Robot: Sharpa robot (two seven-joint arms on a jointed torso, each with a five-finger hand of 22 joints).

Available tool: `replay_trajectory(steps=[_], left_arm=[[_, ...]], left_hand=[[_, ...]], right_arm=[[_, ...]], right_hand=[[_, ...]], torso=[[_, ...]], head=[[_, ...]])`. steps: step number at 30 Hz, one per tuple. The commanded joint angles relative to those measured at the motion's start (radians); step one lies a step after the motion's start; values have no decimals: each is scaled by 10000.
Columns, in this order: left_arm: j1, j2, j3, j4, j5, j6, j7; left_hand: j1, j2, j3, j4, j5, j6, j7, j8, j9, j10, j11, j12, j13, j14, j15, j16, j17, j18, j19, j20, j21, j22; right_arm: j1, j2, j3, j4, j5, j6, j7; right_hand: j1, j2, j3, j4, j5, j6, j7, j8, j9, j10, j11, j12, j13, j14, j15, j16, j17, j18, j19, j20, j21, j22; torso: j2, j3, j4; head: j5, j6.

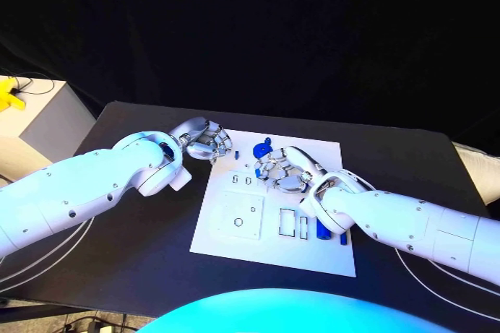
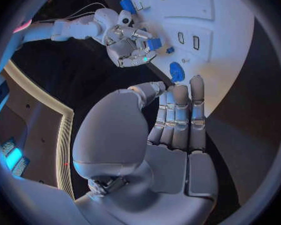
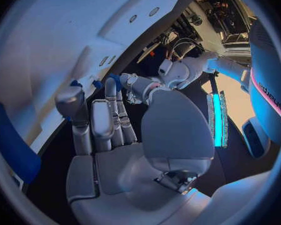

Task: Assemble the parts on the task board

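Note:
The white task board (image 1: pixel 235 243) lies in the middle of the black table. My left hand (image 1: pixel 204 139) hovers at the board's far left corner, fingers (image 2: pixel 178 117) partly curled and holding nothing. Just past them a rounded blue part (image 2: pixel 177 71) lies on the board (image 2: pixel 231 45). My right hand (image 1: pixel 283 168) is over the board's far middle, fingers curled, pinching a small blue part (image 2: pixel 154 44) at its fingertips (image 3: pixel 75 100). Another tiny blue piece (image 2: pixel 170 50) lies close by. A longer blue part (image 1: pixel 326 232) lies by my right forearm, near the board's right edge.
The board carries narrow slots (image 1: pixel 295 223) and a square raised panel (image 1: pixel 240 216) near its middle. A pale box (image 1: pixel 47 123) with a yellow object (image 1: pixel 11 94) stands off the table's left side. Bare black table (image 1: pixel 406 159) stretches right of the board.

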Motion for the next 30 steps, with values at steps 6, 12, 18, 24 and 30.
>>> replay_trajectory(steps=[6,12,18,24,30], left_arm=[[1,30,8,-18,108,44,104],[1,32,8,-35,110,49,99],[1,30,8,-46,116,64,96],[1,35,8,-54,132,101,93],[1,36,8,-65,138,115,87]], left_hand=[[66,44,-17,-49,24,-47,79,5,-5,-42,41,1,-9,-60,4,-56,-9,143,-44,29,-43,-11],[66,44,-17,-49,24,-47,79,5,-5,-42,41,1,-9,-60,4,-56,-9,143,-44,29,-43,-11],[77,54,-31,-46,27,-49,85,15,-22,-51,47,19,-31,-69,10,-52,-29,142,-48,33,-38,-8],[77,54,-31,-46,27,-49,85,15,-22,-51,47,19,-31,-69,10,-52,-29,142,-48,33,-38,-8],[79,59,-35,-42,31,-50,86,18,-28,-55,49,25,-39,-73,12,-51,-35,141,-50,35,-37,-7]], right_arm=[[-32,-26,6,54,-393,268,-128],[-35,-43,6,52,-396,293,-144],[-36,-47,6,45,-455,245,-274],[-36,-36,6,59,-497,117,-373],[-36,-7,6,59,-403,151,-374]], right_hand=[[-63,-32,-90,31,-28,38,71,14,17,111,-6,-297,-321,3,37,5,-62,138,57,63,-9,51],[-68,-38,-99,31,-27,41,76,13,17,113,3,-373,-401,-5,45,-11,-98,141,54,68,-32,44],[-65,-30,-98,31,-26,50,75,17,19,124,4,-406,-440,-2,46,-4,-100,137,65,71,-14,61],[40,6,-180,-53,-77,46,11,-20,0,617,-113,-187,-373,59,-52,50,-125,97,226,3,238,268],[-3,40,-93,-22,-69,21,90,-95,-30,326,6,-728,-788,84,29,45,-220,72,287,41,279,339]], torso=[[6,-8,0],[2,-8,5],[1,-7,3],[4,-5,3],[1,-7,1]], head=[[-21,-1],[-35,-7],[-49,-16],[-47,-19],[-41,-35]])
